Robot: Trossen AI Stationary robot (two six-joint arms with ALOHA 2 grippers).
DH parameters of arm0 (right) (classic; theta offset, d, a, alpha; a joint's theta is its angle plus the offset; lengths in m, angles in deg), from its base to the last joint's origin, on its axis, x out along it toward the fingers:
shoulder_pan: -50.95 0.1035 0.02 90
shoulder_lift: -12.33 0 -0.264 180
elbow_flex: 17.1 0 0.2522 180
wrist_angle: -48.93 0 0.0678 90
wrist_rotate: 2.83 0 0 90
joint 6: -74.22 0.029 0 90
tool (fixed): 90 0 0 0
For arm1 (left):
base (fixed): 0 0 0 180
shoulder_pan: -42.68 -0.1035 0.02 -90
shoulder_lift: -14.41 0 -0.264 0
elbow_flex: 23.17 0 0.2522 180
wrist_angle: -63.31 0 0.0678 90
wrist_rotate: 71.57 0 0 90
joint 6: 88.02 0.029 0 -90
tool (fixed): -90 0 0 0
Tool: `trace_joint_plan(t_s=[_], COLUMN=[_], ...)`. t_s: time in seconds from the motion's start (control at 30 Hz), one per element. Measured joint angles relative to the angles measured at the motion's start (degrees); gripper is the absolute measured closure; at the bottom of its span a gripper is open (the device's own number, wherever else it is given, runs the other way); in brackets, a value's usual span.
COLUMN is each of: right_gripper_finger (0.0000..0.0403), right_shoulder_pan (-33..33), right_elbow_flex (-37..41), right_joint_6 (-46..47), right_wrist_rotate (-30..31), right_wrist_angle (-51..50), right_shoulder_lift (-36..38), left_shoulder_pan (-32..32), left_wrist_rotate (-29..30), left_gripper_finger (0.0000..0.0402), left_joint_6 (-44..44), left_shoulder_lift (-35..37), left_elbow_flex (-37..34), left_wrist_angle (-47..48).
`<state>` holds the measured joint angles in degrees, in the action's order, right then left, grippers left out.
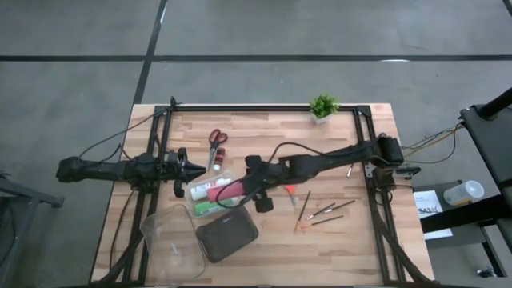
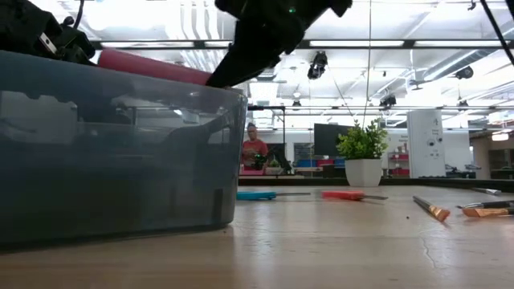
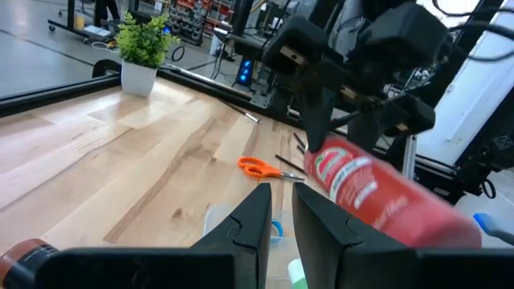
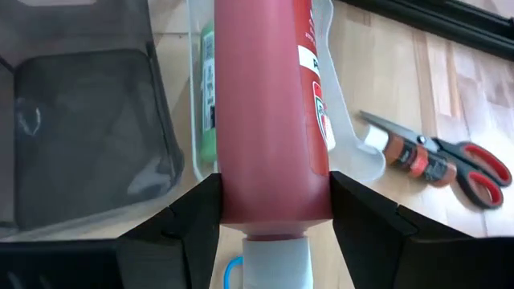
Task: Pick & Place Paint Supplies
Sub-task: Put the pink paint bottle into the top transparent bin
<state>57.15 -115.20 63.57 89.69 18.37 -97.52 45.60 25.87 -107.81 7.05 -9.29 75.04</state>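
Note:
My right gripper is shut on the red paint tube above a small clear box, where a white tube and a green tube lie. Red-handled scissors lie flat on the table behind the box. Orange scissors and blue scissors lie nearby. Thin brushes lie on the wood to the right. My left gripper waits level at the box's left, its fingers a narrow gap apart with nothing between them. My right gripper pinches the red tube's two sides near its white-capped end between its two fingers. It comes slanting down from the table's right, and the tube runs on past the fingertips along their line. The tube is lifted clear over the box.
A dark grey case and a larger clear box stand at the near left. A small potted plant stands at the far edge. Black frame rails border the table. A person sits far behind.

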Motion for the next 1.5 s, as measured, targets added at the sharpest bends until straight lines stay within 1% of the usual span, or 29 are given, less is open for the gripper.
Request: trace_joint_plan(t_s=[0.23, 0.5, 0.63, 0.77, 0.9, 1.5], right_gripper_finger=[0.0206, 0.0206, 0.0206, 0.0206, 0.0206, 0.0206], right_shoulder_pan=[0.3, 0.5, 0.4, 0.4, 0.4, 0.3], right_elbow_flex=[-8.8, -22.1, -28.3, -33.1, -34.6, -33.5], right_joint_6=[-2.5, -5.7, -6.3, -7.8, -7.7, -5.9], right_wrist_rotate=[0.0, 0.5, 0.5, 0.5, 0.4, 0.5], right_wrist_angle=[-5.6, -14.1, -18.1, -20.0, -21.0, -21.0], right_shoulder_lift=[-8.0, -16.9, -20.7, -23.5, -24.9, -24.7], left_shoulder_pan=[0.0, 0.0, 0.0, 0.0, 0.0, 0.0], left_wrist_rotate=[0.0, 0.0, 0.0, 0.0, 0.0, 0.0], left_gripper_finger=[0.0340, 0.0340, 0.0340, 0.0340, 0.0340, 0.0340], left_joint_6=[0.0, 0.0, 0.0, 0.0, 0.0, 0.0], left_shoulder_lift=[0.0, -0.3, -0.5, -0.8, -0.7, -0.8], left_elbow_flex=[0.0, 0.0, 0.0, 0.0, 0.0, 0.0], left_wrist_angle=[0.0, 0.0, 0.0, 0.0, 0.0, 0.0])
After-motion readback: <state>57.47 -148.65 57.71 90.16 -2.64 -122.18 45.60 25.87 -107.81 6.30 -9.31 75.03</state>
